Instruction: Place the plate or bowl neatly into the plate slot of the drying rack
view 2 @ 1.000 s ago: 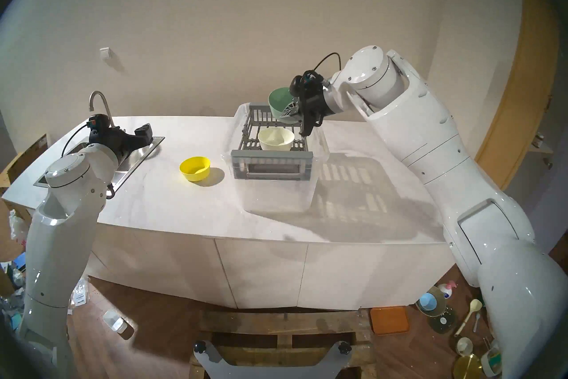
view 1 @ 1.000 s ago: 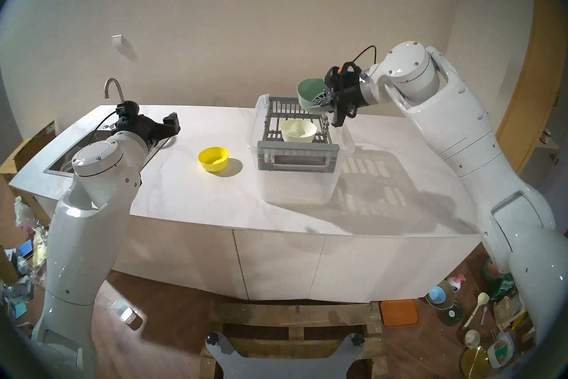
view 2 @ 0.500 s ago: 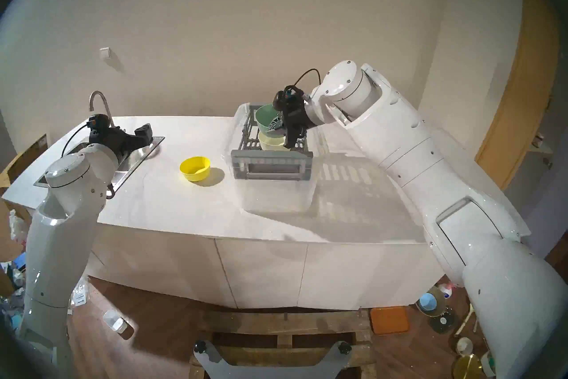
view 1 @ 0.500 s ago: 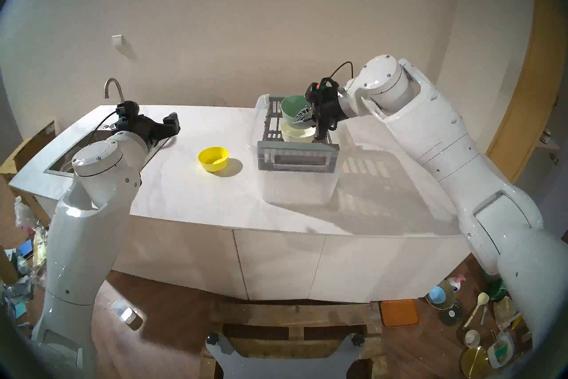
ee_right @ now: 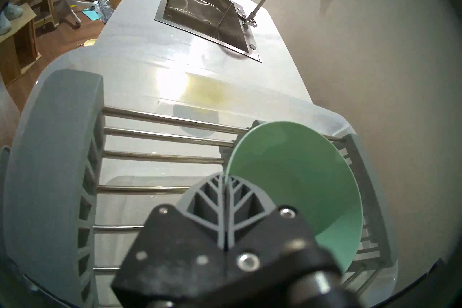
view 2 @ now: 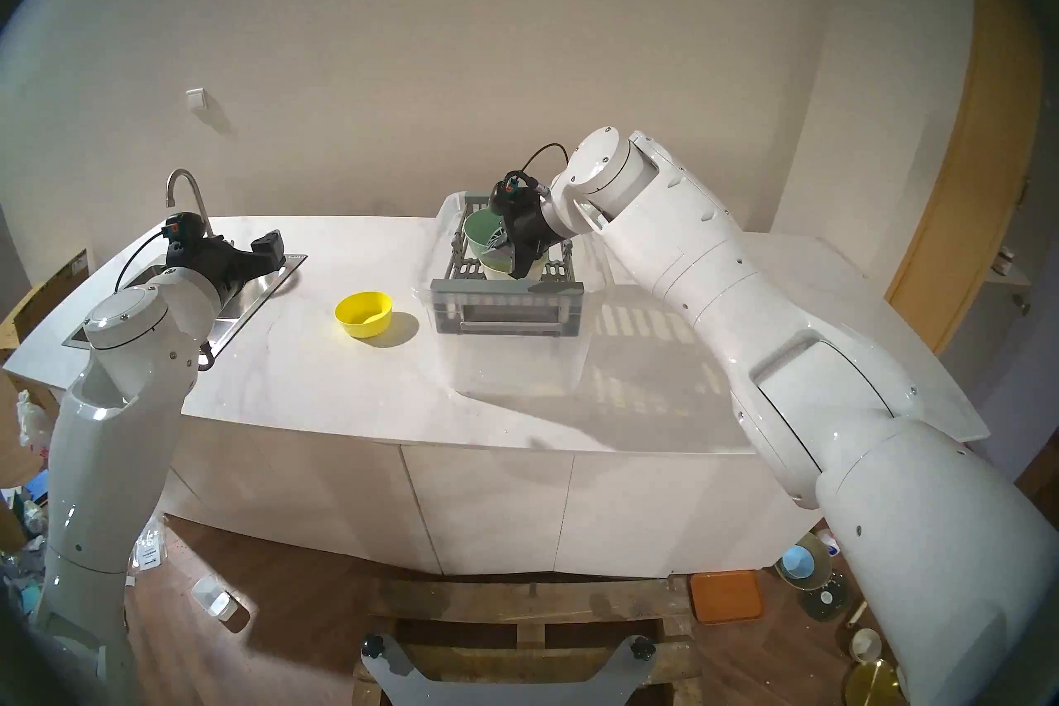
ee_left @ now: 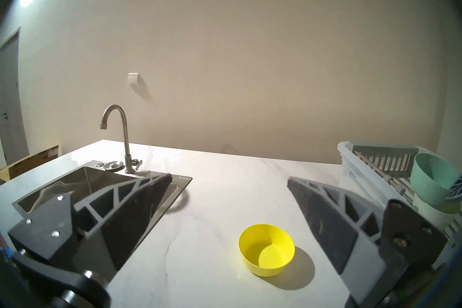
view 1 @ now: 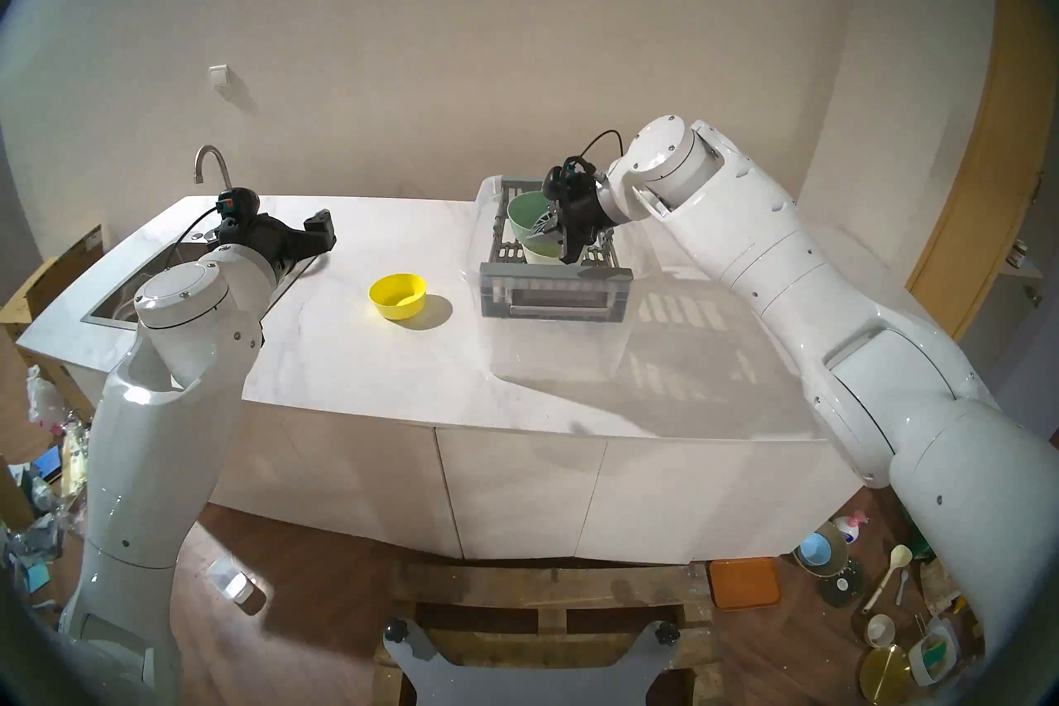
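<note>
1. Writing: small black print on the sink (ee_left: 100, 182) rim near its right corner, too small to read. Label on the cardboard box (ee_left: 35, 162) at far left, also unreadable. No other legible text.
2. Nearest on the surface (view 1: 355, 361): yellow bowl (view 1: 397, 296), upright, alone, between sink and rack. Same spot as 1 s ago.
3. Left gripper (view 1: 321, 229) hovers over the sink's right edge, pointing level; jaws wide open, nothing in them. Unchanged vs earlier frames.
4. Drying rack (view 1: 556, 275) sits in a clear plastic tub (view 1: 550, 355), right of the yellow bowl. Cream bowl (view 1: 541, 255) stands upright on the rack's bars at the near end.
5. Right gripper (view 1: 551, 226) has jaws closed on the rim of the green bowl (view 1: 527, 218); wrist view shows the rim pinched between the two fingers (ee_right: 212, 202).
6. Change: 1 s ago the green bowl hung above the rack's far right corner; it has since come down and leftward, and now sits tilted, mouth facing up, over the rack's middle, overlapping the cream bowl from above. Can't tell if the two touch.
7. Bar gaps (ee_right: 160, 147) under the green bowl are bare; bowl not seated in them yet.
8. Farthest: tap (view 1: 209, 163) behind the sink, wall switch (view 1: 218, 75).
</note>
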Robot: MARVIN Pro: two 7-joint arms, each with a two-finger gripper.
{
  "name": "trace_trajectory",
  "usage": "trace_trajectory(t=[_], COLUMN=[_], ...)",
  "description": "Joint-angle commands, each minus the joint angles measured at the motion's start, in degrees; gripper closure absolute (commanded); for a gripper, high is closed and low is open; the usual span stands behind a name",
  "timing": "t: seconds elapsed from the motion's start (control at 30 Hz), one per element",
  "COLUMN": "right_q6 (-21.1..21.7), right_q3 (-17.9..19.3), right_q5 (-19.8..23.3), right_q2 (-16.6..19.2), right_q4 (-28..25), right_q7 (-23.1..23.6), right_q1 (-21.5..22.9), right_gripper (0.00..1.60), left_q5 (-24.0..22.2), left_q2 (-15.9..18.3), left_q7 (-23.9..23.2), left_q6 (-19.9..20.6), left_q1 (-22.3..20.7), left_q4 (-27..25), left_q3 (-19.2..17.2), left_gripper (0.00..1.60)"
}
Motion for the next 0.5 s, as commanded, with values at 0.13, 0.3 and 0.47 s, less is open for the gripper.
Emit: trace_trajectory(t=[0.13,0.3,0.47], right_q6=[-3.3,-3.2,-2.8], right_q3=[1.4,2.0,2.3], right_q5=[-0.4,-0.2,-0.1], right_q2=[0.4,1.3,2.3], right_q4=[-1.2,-1.8,-3.3], right_q7=[-0.5,0.4,1.3], right_q1=[3.2,2.9,2.3], right_gripper=[1.6,1.6,1.6], left_q5=[-0.1,-0.1,-0.1], left_q2=[0.2,0.2,0.2], left_q7=[-0.2,-0.3,-0.3], left_q6=[-0.4,-0.4,-0.4], left_q1=[-1.1,-1.1,-1.1], left_q4=[-1.3,-1.3,-1.3], left_q3=[-0.5,-0.5,-0.5], left_gripper=[0.0,0.0,0.0])
